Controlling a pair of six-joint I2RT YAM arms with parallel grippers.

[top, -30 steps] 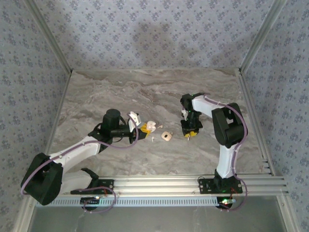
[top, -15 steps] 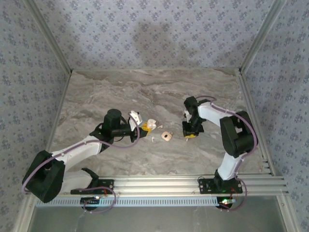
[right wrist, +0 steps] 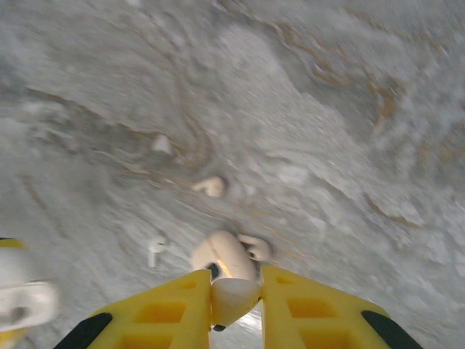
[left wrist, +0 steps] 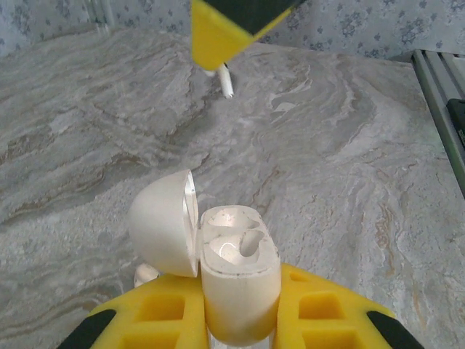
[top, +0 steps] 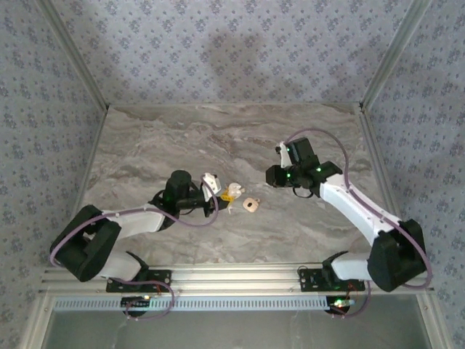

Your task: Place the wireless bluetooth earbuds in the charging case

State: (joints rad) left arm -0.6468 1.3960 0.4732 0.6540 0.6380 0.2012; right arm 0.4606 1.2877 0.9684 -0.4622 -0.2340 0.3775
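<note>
The white charging case (left wrist: pixel 238 280) stands upright with its lid swung open to the left, and my left gripper (left wrist: pixel 240 320) is shut on its body. From above, the case (top: pixel 234 190) sits at the left gripper (top: pixel 228 194) near the table's middle. My right gripper (right wrist: pixel 236 291) is shut on one white earbud (right wrist: pixel 234 299) and hangs above the table. In the left wrist view that earbud (left wrist: pixel 227 80) dangles stem-down from the right gripper's yellow fingers (left wrist: pixel 221 33), ahead of the case. A second earbud (right wrist: pixel 155 249) lies on the marble beside the case.
A tan rounded square (top: pixel 251 205) lies between the two grippers, nearer the left one. Small tan bits (right wrist: pixel 211 185) lie on the marble beyond it. Aluminium rails (top: pixel 378 167) border the table on the right and at the near edge.
My right gripper has risen off the table with the earbud and swung back and left toward the case as the arm stretched out. The left gripper with the case shifted slightly right.
</note>
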